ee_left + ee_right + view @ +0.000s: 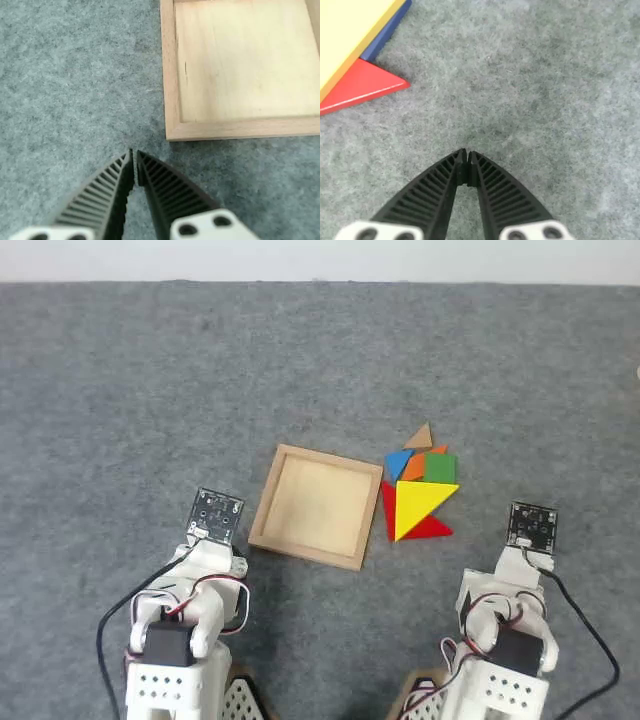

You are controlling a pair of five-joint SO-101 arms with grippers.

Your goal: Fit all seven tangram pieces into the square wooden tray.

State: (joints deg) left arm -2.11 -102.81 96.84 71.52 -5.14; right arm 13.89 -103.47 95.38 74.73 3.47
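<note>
Left gripper (134, 156): fingers together, over the mat, near the tray (169, 75).
Right gripper (467, 156): together, near the pieces (418, 502).
Mat (130, 380): grey felt; white strip (320, 258) behind.

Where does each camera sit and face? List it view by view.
High view: fixed overhead, facing down at tray and tangram pieces; left arm, right arm show.
Left wrist view: on the wrist, past shut left gripper to tray corner.
Right wrist view: likewise, past shut right gripper to red triangle.
Shared: tray, high and left wrist.
</note>
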